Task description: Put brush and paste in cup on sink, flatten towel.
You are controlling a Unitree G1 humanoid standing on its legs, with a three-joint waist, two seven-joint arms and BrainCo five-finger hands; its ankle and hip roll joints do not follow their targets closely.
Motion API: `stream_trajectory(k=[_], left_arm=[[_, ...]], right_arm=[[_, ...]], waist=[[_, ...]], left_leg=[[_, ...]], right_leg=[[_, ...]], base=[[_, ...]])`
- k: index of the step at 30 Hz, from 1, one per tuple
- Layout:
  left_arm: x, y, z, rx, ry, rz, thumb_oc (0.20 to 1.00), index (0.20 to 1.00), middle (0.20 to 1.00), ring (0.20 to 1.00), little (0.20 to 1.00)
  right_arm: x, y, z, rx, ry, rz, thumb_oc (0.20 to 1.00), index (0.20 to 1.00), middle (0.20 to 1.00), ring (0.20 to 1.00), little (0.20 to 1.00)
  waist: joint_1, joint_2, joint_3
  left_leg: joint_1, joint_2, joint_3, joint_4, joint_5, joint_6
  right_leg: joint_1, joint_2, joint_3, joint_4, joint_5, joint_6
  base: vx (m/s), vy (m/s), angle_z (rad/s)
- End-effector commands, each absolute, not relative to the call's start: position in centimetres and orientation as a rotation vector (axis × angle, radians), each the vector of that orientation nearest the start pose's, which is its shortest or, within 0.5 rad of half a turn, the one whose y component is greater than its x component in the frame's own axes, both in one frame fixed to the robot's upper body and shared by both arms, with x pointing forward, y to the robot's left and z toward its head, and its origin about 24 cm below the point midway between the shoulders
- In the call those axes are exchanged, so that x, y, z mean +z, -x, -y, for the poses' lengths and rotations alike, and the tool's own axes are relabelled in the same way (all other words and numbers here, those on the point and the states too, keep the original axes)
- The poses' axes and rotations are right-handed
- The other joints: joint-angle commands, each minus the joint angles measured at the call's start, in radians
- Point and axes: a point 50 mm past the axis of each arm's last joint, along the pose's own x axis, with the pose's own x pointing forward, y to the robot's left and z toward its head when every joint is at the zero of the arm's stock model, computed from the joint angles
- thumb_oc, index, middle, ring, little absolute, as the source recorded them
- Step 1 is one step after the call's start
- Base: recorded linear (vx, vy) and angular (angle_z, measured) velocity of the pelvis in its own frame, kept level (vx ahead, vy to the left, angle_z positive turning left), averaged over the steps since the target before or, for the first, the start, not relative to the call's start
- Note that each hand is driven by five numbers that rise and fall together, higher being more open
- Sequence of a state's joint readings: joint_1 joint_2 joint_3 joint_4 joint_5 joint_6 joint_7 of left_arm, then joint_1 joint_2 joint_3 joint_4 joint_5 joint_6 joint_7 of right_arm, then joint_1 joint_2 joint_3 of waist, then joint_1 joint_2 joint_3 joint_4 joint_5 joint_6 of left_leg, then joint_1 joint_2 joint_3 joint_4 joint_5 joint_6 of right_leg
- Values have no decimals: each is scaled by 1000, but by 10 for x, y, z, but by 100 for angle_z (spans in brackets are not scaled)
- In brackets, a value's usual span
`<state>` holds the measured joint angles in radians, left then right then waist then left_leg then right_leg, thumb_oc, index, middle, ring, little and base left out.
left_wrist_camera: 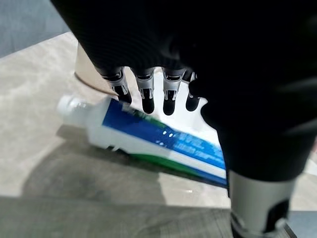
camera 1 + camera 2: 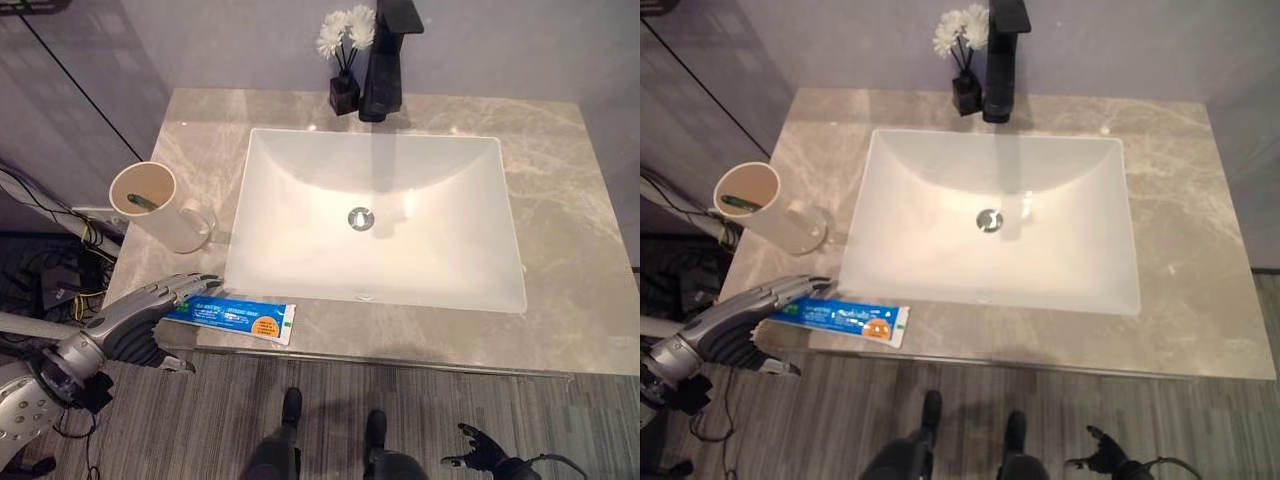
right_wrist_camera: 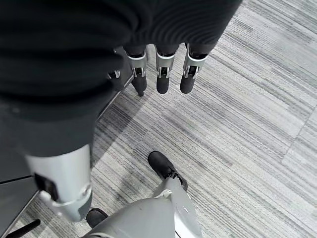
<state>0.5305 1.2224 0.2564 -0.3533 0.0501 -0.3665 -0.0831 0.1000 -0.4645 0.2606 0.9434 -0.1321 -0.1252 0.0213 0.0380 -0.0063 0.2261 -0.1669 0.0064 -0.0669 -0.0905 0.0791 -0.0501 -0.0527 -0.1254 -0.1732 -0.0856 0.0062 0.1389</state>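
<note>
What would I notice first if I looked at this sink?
The big white sink set in the marble counter, with a black tap behind it. At the front left edge, the robot's left hand reaches over a blue toothpaste tube, near a beige cup.

— What sort of place is this?
— A bathroom. A white rectangular sink [image 2: 375,215] is sunk into a marbled stone counter [image 2: 570,200].
— Anything else?
— A black faucet [image 2: 385,60] stands behind the sink, a dark vase of white flowers [image 2: 345,60] just beside it. Left of the sink sits a cup [image 2: 160,205]; a toothpaste tube [image 2: 240,318] lies at its front-left.
</note>
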Motion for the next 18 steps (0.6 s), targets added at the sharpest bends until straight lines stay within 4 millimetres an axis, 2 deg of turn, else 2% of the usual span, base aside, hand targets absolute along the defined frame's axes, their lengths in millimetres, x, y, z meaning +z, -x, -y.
stream_trajectory(k=[1, 7, 16, 17, 18], left_arm=[[176, -186, -275, -393, -1283, 289, 1000, 1000, 1000, 1000, 1000], [177, -190, -276, -366, -1303, 308, 1000, 1000, 1000, 1000, 1000], [166, -190, -279, -389, -1374, 275, 1000, 1000, 1000, 1000, 1000], [162, -190, -280, -389, -1383, 262, 727, 727, 727, 727, 727], [159, -190, -281, -391, -1395, 257, 689, 689, 689, 689, 689]], right_arm=[[-111, -137, 286, 158, 704, -881, 1000, 1000, 1000, 1000, 1000], [-105, -151, 279, 170, 708, -818, 1000, 1000, 1000, 1000, 1000], [-103, -155, 276, 171, 708, -793, 1000, 1000, 1000, 1000, 1000], [-102, -156, 277, 165, 710, -789, 1000, 1000, 1000, 1000, 1000], [-102, -157, 277, 162, 711, -786, 1000, 1000, 1000, 1000, 1000]], waist=[[-15, -30, -3], [-13, -49, 22], [-17, -55, 38], [-18, -55, 41], [-18, -55, 40]], left_leg=[[16, -17, 50, 3, -21, 6], [7, -11, 57, 3, -19, 5], [1, -4, 60, 3, -17, 2], [-1, -3, 61, 3, -16, 1], [-2, -2, 61, 3, -16, 1]], right_leg=[[-113, -79, 54, -2, 189, 68], [-129, -70, 62, -1, 191, 63], [-139, -65, 65, -1, 188, 60], [-141, -65, 66, -1, 187, 60], [-143, -64, 67, -1, 187, 60]], base=[[0, 0, 0], [0, 0, 0], [0, -1, 0], [0, 0, 0], [0, 0, 0]])
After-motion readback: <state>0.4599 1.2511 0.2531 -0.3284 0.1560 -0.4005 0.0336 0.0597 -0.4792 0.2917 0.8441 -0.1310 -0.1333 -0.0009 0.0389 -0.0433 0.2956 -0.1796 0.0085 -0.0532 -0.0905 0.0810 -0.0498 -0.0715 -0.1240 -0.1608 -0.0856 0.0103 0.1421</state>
